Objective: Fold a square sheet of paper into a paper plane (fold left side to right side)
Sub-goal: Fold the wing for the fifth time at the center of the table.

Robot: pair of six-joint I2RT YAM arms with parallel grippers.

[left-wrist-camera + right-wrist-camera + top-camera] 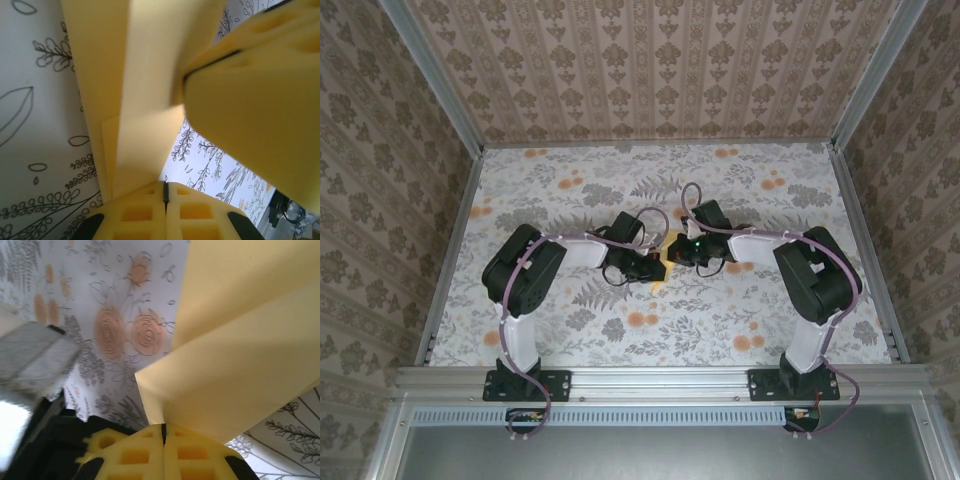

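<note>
The sheet of paper [662,276] is held above the middle of the table [570,190], about as far from the left edge as from the right and roughly midway between the near and far edges. From the top external camera only small pale-yellow slivers of it can be seen, wedged between the two grippers where the arms meet. Whether any part of it touches the table cannot be told.

The left gripper [654,266] is reached in from the left edge's side. In its wrist view the yellow fingers [145,212] are pressed together, their seam a thin dark line, and the sheet of paper [145,75] is clamped at that seam. The paper is seen to be folded: several layers rise from the fingers as long upright panels with sharp creases between them. The right gripper [250,100] is seen close at the upper right of that view, its yellow fingers brought together against the paper's edge.

The right gripper [681,250] is reached in from the right edge's side and stands just beside the left one, the paper between them. In its wrist view the fingers [185,452] are likewise closed tight, and the sheet of paper [240,340] is pinched at their seam, from which two broad flaps fan out upward and to the right, with a crease between them.

Beneath the paper the table's floral print is shown, with orange flower blotches [110,332] and grey leaf outlines.
</note>
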